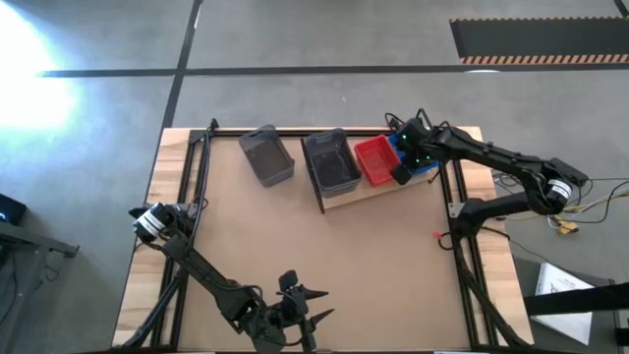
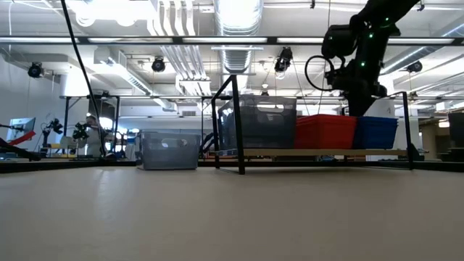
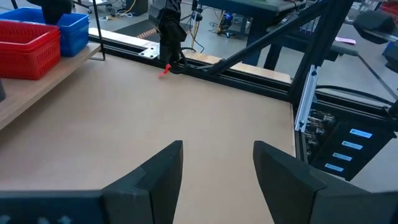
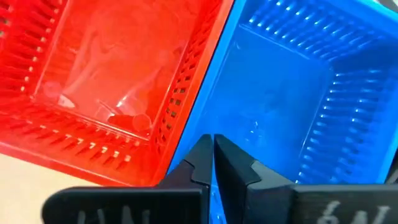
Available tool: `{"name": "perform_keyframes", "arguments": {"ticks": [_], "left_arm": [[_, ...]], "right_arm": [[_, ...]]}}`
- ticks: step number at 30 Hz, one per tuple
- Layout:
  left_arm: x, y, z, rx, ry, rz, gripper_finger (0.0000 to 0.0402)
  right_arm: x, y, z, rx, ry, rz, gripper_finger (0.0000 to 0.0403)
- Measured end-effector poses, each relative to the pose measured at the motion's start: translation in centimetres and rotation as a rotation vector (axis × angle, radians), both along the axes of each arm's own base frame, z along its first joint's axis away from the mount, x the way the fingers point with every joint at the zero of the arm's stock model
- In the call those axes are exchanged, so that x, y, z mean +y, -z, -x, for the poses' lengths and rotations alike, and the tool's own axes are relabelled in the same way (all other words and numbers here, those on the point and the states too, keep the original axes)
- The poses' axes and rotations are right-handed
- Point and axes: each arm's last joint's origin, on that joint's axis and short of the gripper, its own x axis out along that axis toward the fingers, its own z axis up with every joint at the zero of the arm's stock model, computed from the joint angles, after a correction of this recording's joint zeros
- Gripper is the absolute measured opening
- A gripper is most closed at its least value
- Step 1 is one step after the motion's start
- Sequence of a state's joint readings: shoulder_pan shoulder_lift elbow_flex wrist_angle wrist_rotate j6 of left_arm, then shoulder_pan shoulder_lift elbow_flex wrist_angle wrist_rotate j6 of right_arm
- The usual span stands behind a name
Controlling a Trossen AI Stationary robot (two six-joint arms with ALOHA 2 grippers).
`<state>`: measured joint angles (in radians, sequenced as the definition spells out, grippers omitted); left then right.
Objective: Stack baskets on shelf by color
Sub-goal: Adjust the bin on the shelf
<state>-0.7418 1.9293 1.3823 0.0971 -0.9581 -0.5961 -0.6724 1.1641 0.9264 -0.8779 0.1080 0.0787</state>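
Note:
The shelf (image 1: 359, 200) stands at the table's far right. It carries a dark grey basket (image 1: 332, 162), a red basket (image 1: 372, 160) and a blue basket (image 2: 375, 132) abreast, each resting on its base. Another grey basket (image 1: 266, 154) sits on the tabletop left of the shelf. My right gripper (image 4: 213, 149) is shut and points down from above. It is just inside the blue basket (image 4: 280, 93), by the wall beside the red basket (image 4: 106, 74). My left gripper (image 3: 217, 152) waits open over the table's near edge, touching nothing. My right gripper's shut fingers (image 4: 202, 155) hang over the inner side of the blue basket's wall (image 4: 186, 146) next to the red basket, coming from above. I cannot tell whether they touch the basket.
Black frame rails (image 1: 201, 187) run along the table's left and right sides. A small red piece (image 1: 436, 235) lies by the right arm's base (image 1: 462, 211). The brown tabletop (image 1: 324, 246) between the shelf and my left gripper lies bare.

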Motion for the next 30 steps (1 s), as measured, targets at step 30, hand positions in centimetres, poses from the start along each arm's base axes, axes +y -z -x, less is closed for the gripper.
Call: {"name": "perform_keyframes", "arguments": {"ticks": [30], "left_arm": [[-0.01, 0.0, 0.01, 0.0, 0.0, 0.0, 0.018]], "right_arm": [[0.05, -0.13, -0.75, -0.141, -0.012, -0.071, 0.0009]]}}
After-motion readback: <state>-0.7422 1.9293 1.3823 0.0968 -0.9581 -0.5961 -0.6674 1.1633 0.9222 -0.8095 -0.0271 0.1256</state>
